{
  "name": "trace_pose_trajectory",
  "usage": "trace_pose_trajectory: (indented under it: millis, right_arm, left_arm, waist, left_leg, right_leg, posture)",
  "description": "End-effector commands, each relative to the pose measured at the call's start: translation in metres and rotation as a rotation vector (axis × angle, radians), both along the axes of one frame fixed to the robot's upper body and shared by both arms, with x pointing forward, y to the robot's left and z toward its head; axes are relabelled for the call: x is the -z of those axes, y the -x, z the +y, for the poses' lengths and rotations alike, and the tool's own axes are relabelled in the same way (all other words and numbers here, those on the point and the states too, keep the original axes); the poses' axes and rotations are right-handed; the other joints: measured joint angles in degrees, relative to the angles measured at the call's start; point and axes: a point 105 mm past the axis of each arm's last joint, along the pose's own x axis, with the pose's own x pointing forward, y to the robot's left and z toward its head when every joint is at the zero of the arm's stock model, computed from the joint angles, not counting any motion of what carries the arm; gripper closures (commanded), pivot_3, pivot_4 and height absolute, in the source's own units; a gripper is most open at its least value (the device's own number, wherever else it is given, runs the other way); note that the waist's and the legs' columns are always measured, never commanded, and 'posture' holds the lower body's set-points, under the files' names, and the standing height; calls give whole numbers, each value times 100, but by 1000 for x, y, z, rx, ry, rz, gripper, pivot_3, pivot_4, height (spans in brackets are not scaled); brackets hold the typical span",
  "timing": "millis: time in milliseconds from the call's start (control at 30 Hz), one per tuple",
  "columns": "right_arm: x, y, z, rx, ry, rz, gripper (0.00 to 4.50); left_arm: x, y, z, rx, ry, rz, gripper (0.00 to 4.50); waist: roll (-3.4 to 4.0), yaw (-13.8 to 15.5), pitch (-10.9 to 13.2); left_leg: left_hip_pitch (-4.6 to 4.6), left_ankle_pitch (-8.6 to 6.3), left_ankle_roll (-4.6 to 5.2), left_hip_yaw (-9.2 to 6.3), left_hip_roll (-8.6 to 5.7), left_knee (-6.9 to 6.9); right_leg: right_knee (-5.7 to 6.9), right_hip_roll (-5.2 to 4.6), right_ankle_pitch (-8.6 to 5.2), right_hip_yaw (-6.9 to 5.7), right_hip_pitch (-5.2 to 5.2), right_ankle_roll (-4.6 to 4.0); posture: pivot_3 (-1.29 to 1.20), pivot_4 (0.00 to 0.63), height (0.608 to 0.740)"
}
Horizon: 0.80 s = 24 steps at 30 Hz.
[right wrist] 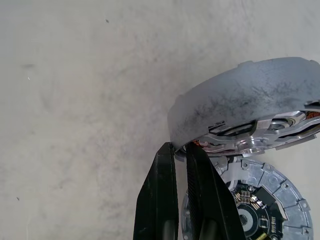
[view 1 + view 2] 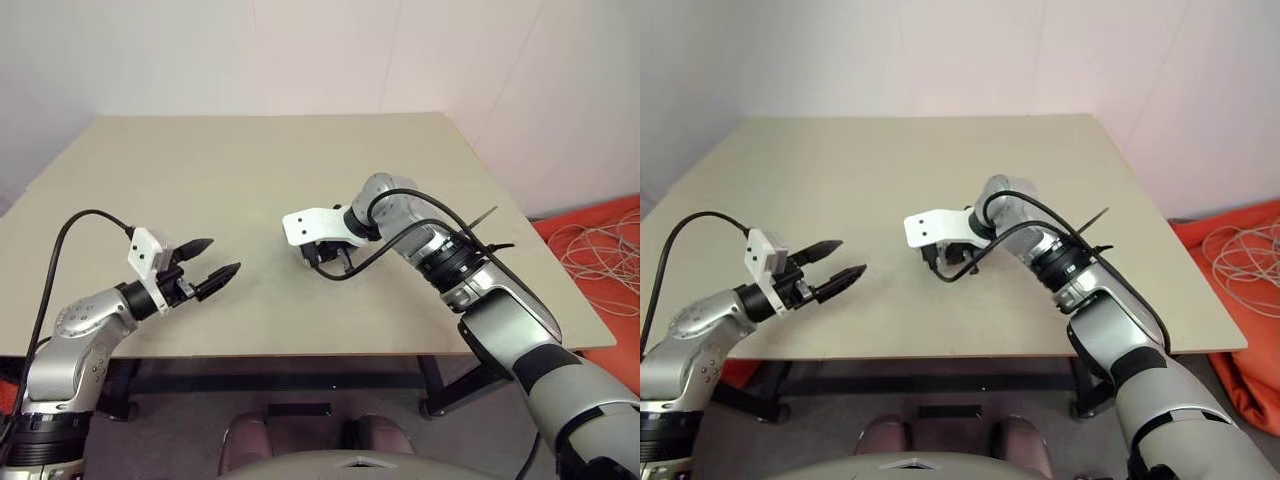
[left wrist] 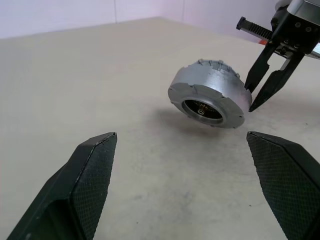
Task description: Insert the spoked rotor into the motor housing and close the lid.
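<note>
Right gripper [image 1: 181,150] pinches the one motor housing [image 1: 245,102] by its rim, above one lid [image 1: 260,200]; left gripper [image 2: 215,258] gapes empty.

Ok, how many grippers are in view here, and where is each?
2. The left gripper hovers over the table's near left, jaws open and empty. The right gripper is near the table's middle, jaws shut on the motor housing's rim.

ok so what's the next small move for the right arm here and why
Probably lower and level the motor housing onto the table. The right end effector is shut on just its rim, so it hangs tilted above the table on a thin pinch. The rotor shows inside, and the lid lies under it. The left end effector is open, apart.
</note>
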Motion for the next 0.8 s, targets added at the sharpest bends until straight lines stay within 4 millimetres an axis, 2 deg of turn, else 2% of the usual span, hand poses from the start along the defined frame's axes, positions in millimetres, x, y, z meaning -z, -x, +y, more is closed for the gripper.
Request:
trace_pose_trajectory:
  millis: [33,100,200,400,500,733,800]
  right_arm:
    - [-28,-1,-10,-22,-17,-80,4488]
    - [-26,4,-19,-23,18,-53,4488]
    - [-14,15,-23,-16,39,28,4488]
    - [2,21,-17,15,52,85,4488]
    - [6,20,-6,69,15,118,4488]
    - [15,9,1,196,-9,143,4488]
    - [16,6,3,219,-16,143,4488]
  left_arm:
    - [-10,-5,-1,14,-7,-45,101]
    - [-10,-6,-2,17,-9,-45,101]
    - [-10,-6,-3,20,-8,-44,101]
    - [-10,-7,-3,20,-6,-46,101]
    - [-10,-6,-3,15,-6,-48,101]
    - [-10,-4,-1,2,-6,-48,101]
    - [-10,-5,0,-3,-6,-52,101]
  waist:
    - [-2,14,5]
    - [-2,40,7]
    - [-3,44,7]
    - [1,15,9]
    - [1,15,9]
    - [-1,30,9]
    - [1,17,9]
  left_leg:
    - [-1,0,0,0,0,0]
    - [-3,0,0,-1,-3,1]
    - [-4,0,1,-1,-2,0]
    - [-5,3,-5,2,0,0]
    - [0,4,-6,2,0,1]
    - [17,4,-7,0,-3,4]
    - [41,5,-8,0,0,3]
  right_leg:
    - [0,0,0,0,0,0]
    - [0,-2,0,0,1,0]
    - [-1,-2,0,0,2,0]
    - [6,0,-2,2,5,3]
    - [8,0,-12,2,9,21]
    - [9,-3,-1,2,21,2]
    - [13,-1,-20,2,33,35]
  posture:
    - [0,0,740]
    - [0,0,740]
    - [0,0,740]
    - [0,0,740]
    - [0,0,740]
    - [0,0,740]
    - [0,0,740]
